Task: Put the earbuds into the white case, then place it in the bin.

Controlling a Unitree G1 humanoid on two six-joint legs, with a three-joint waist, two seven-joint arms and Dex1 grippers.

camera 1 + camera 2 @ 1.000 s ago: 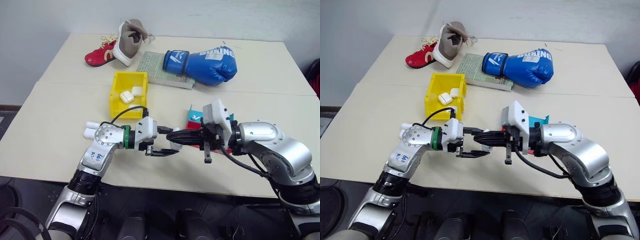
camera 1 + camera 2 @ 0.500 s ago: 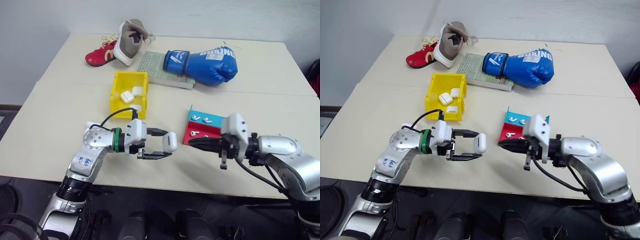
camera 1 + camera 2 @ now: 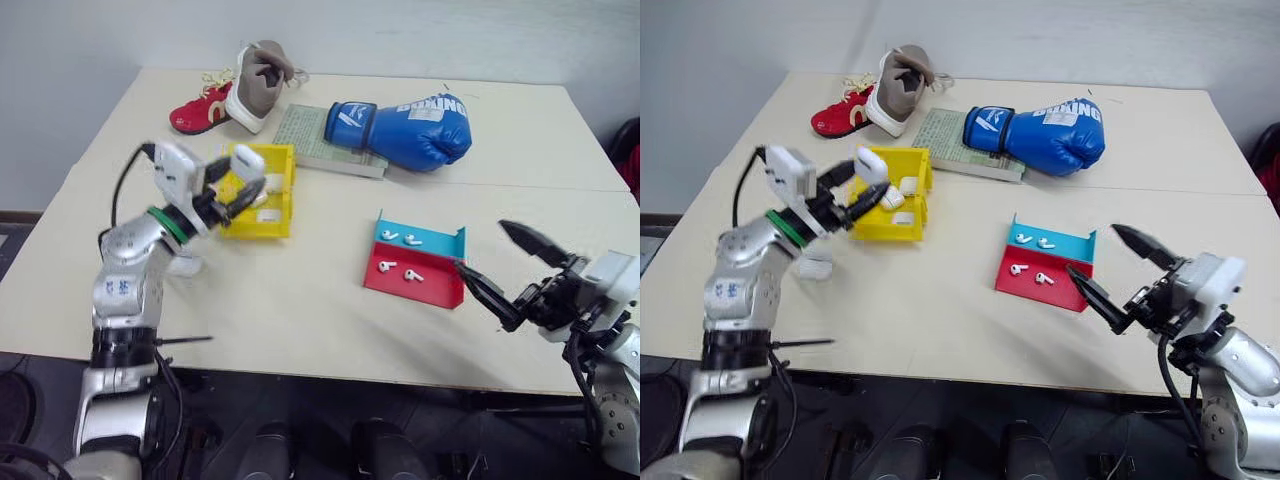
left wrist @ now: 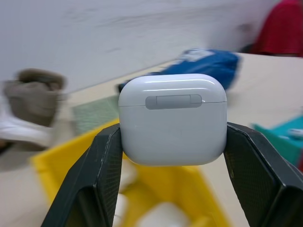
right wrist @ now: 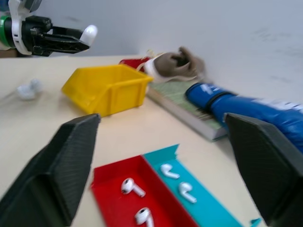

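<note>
My left gripper (image 3: 243, 176) is shut on the white case (image 4: 173, 118), lid closed, and holds it in the air over the near left corner of the yellow bin (image 3: 256, 226). Other white cases (image 3: 272, 183) lie inside the bin. Several earbuds (image 3: 388, 266) rest on the red and teal tray (image 3: 425, 291) at centre right. My right gripper (image 3: 1092, 248) hangs open just right of the tray, nothing between its black fingers (image 5: 57, 175). The right wrist view shows the bin (image 5: 109, 87), the earbuds (image 5: 130, 187) and the held case (image 5: 88, 32).
A blue boxing glove (image 3: 405, 128) lies on a book (image 3: 308, 140) at the back, beside a red shoe (image 3: 200, 110) and a tan shoe (image 3: 258, 78). More white cases (image 3: 185, 265) sit on the table left of the bin.
My left gripper swung left and up with the case, from the table's front centre to over the bin. My right gripper pulled back to the right and opened.
</note>
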